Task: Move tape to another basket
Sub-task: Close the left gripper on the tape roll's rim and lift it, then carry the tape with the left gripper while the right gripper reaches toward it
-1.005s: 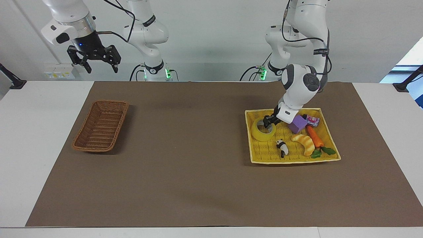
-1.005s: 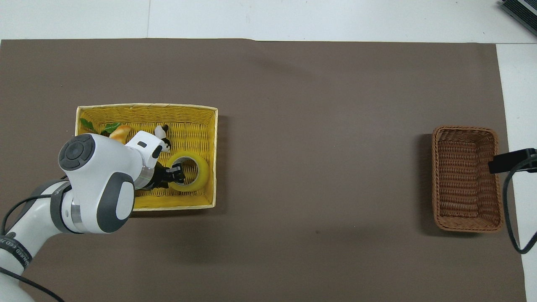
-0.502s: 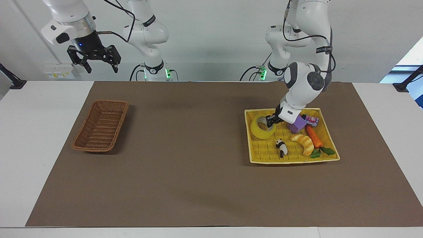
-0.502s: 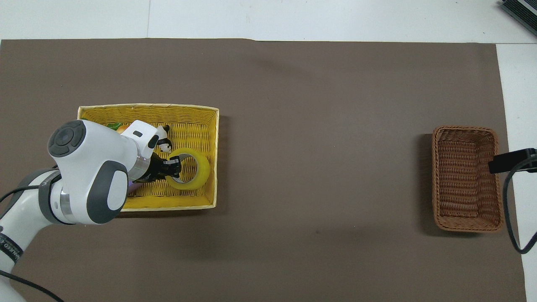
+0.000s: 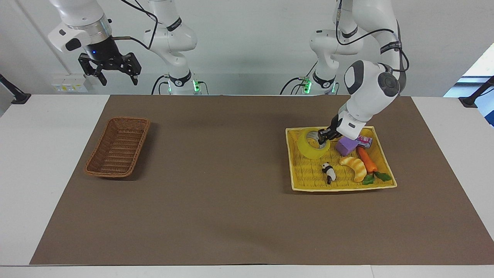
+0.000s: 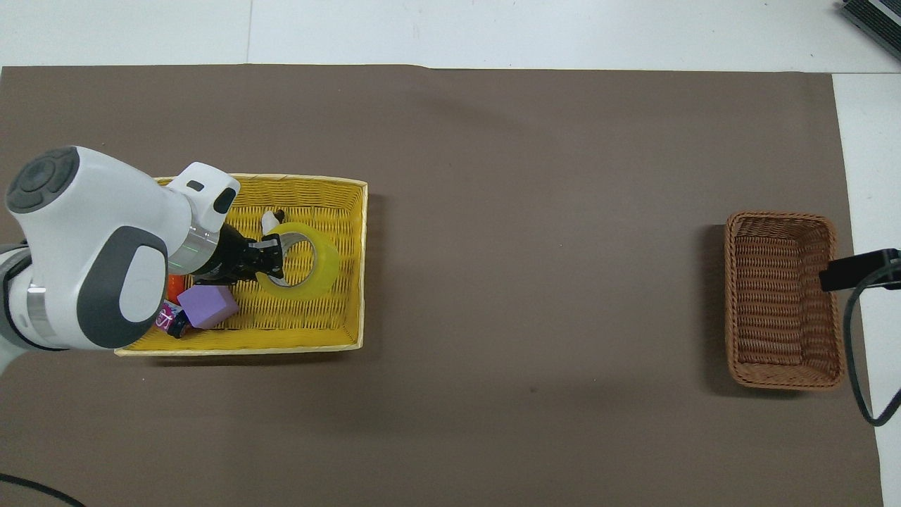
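I see a yellow woven tray (image 5: pixel 293 162) on the brown mat (image 5: pixel 216 193) holding a purple block (image 5: pixel 346 145), toy carrot (image 5: pixel 367 160), croissant (image 5: pixel 355 166), panda figure (image 5: pixel 329 172) and small printed box (image 5: pixel 365 141).

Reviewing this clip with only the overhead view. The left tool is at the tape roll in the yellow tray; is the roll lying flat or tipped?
Observer: Tipped. In the facing view the tape leans, and the side pinched by the left tool is raised above the yellow tray.
Operator: What is hidden under the arm?
Observer: A croissant lies in the tray beside a carrot.
Operator: And the right tool?
Observer: The right tool waits high up, open and holding nothing.
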`<state>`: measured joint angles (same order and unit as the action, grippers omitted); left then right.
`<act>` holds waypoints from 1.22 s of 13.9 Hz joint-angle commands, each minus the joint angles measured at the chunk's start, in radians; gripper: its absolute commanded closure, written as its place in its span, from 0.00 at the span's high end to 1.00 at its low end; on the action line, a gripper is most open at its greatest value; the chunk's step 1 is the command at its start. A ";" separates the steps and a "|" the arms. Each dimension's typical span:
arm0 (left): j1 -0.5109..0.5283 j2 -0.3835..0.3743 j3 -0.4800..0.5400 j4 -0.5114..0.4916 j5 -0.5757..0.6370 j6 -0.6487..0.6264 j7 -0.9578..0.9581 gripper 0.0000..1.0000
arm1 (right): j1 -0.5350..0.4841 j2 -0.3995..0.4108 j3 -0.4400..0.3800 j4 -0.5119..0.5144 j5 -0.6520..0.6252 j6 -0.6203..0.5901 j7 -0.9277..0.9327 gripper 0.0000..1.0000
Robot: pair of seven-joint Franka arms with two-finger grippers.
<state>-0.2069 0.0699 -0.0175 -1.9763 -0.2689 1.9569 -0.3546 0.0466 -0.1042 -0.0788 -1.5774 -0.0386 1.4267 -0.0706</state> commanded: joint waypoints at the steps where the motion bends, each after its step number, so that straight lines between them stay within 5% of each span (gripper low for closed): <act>1: 0.009 -0.048 -0.001 0.046 0.065 -0.084 -0.021 0.00 | -0.008 -0.012 0.002 -0.006 0.000 -0.006 -0.026 1.00; 5: 0.000 -0.047 -0.002 0.148 0.161 -0.182 -0.087 0.00 | -0.008 -0.012 0.002 -0.006 0.000 -0.006 -0.026 1.00; 12: -0.090 -0.048 -0.045 0.156 0.175 -0.170 -0.246 0.00 | 0.004 -0.014 0.008 -0.010 -0.001 0.006 -0.026 1.00; 17: -0.203 -0.058 -0.058 0.154 0.088 -0.126 -0.356 0.00 | 0.028 0.017 0.016 -0.119 0.088 0.208 -0.023 1.00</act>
<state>-0.3738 0.0245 -0.0875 -1.8323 -0.1328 1.8099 -0.6802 0.0635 -0.0949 -0.0674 -1.6357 0.0078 1.5637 -0.0709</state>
